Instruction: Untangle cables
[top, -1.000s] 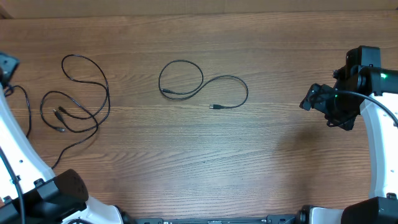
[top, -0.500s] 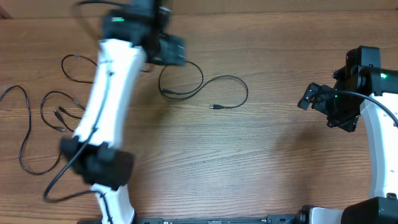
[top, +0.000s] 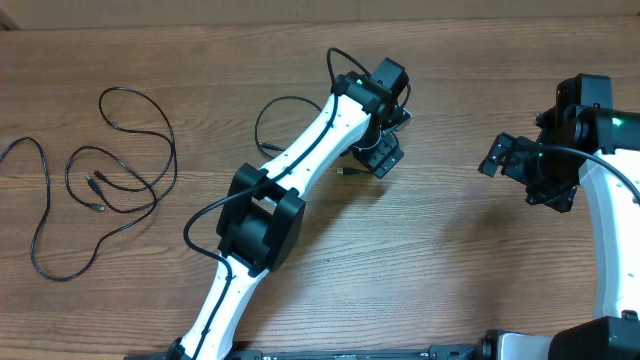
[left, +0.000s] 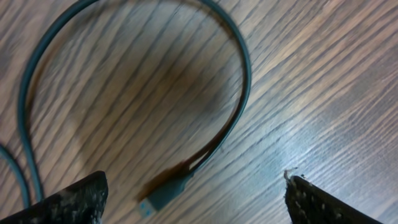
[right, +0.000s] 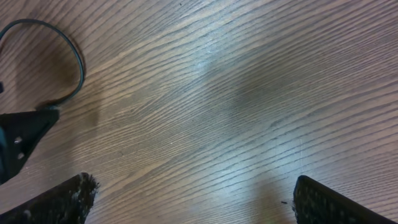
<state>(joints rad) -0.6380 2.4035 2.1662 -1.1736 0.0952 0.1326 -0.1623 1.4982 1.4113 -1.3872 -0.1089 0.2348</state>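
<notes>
One thin black cable (top: 257, 128) lies at the table's centre, its loop partly hidden under my left arm and its plug tip (top: 345, 172) just showing. My left gripper (top: 372, 160) hangs over that plug end. In the left wrist view the cable curves in an arc (left: 239, 74) and its plug (left: 163, 196) lies on the wood between my open, empty fingers (left: 193, 202). More thin black cables (top: 172, 152) lie in overlapping loops at the far left. My right gripper (top: 512, 180) is open and empty at the right, apart from all cables; its wrist view (right: 193, 199) shows bare wood between the fingers.
My left arm (top: 300, 165) stretches diagonally from the front left to the centre. A long cable strand (top: 38, 215) trails toward the left edge. In the right wrist view the centre cable's arc (right: 78, 62) and part of the left gripper (right: 18, 137) show at the far left.
My left arm has swung from the left edge across the table and now hangs over the centre cable's plug end. The right gripper has barely moved.
</notes>
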